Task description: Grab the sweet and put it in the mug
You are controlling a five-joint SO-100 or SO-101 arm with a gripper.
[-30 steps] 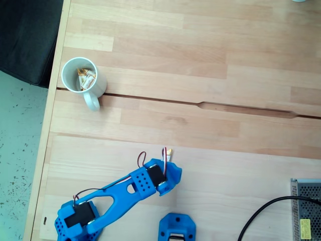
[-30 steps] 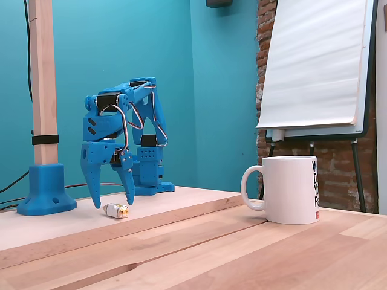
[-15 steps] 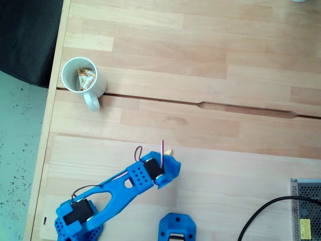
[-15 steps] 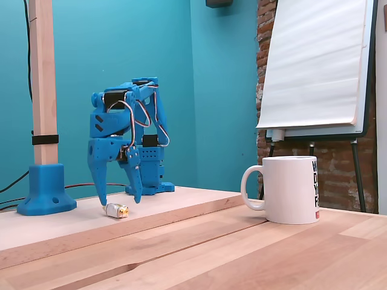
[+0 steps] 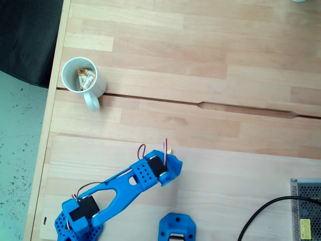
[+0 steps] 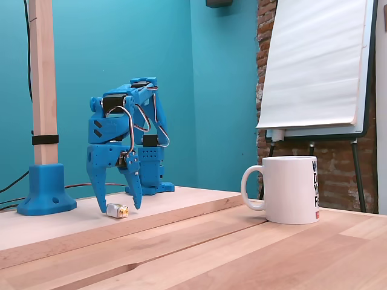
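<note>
Two blue fingers of the gripper stand spread around the sweet, maybe touching it, ready to pinch it for the mug.

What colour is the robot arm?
Bright blue; the arm shows best in the side-on fixed view.

I have one fixed view straight above, looking down on the table. My other fixed view sits low at table height, close in, facing the teal wall. Both take in the arm and the mug.
</note>
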